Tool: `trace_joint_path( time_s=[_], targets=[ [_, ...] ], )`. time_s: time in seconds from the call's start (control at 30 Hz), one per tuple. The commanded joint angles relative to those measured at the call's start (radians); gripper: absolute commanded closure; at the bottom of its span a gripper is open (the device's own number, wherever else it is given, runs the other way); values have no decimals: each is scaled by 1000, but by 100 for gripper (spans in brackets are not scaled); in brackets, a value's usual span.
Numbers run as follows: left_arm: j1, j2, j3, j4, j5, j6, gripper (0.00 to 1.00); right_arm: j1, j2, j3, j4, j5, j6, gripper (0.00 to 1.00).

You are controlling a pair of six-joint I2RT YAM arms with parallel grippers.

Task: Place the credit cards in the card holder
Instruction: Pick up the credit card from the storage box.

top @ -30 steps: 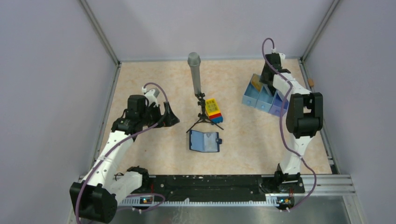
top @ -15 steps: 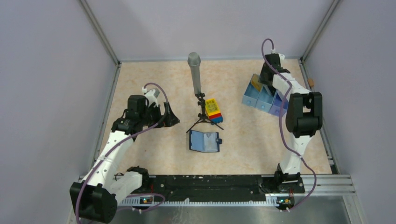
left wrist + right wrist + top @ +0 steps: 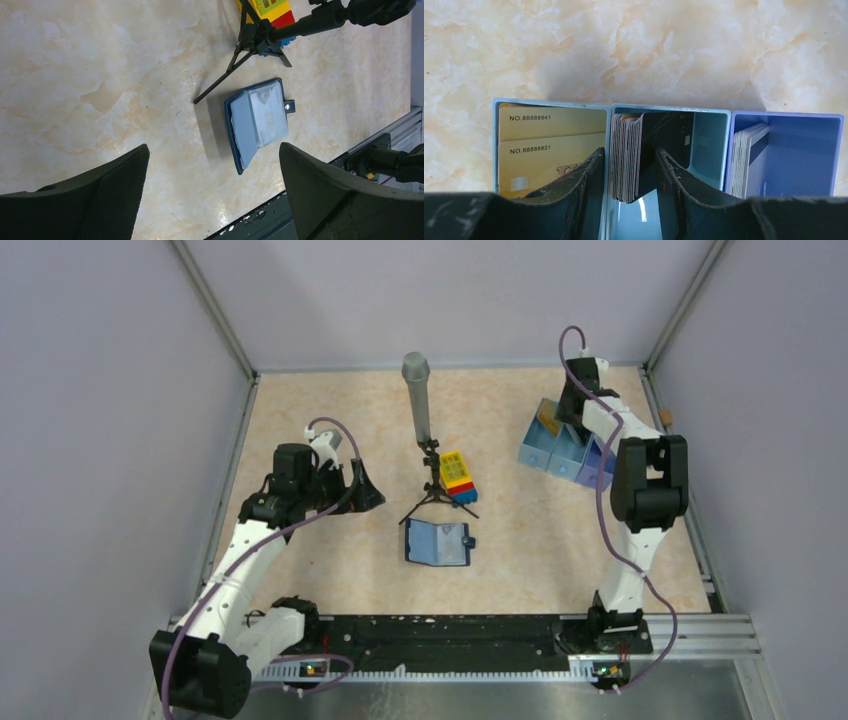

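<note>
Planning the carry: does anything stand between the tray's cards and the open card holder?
Nearly. The tripod's near leg and the toy brick block lie close beside the straight line from the credit cards in the tray to the card holder; a lifted carry should pass them.

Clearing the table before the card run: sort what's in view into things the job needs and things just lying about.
Needed for the job:
- credit cards, standing in the three-compartment tray
- card holder, lying open mid-table

Just lying about:
- microphone on its tripod
- toy brick block beside the tripod
</note>
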Motion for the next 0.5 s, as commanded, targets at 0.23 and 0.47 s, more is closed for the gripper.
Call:
trace_joint_path(
  time_s=[0.23,0.47],
  targets=[
    [6,-21,-5,24,22,11,1,-3,-58,38,38,-40,40,62],
    [6,-21,-5,25,25,11,1,-2,-78,37,46,-42,44,62]
  ],
)
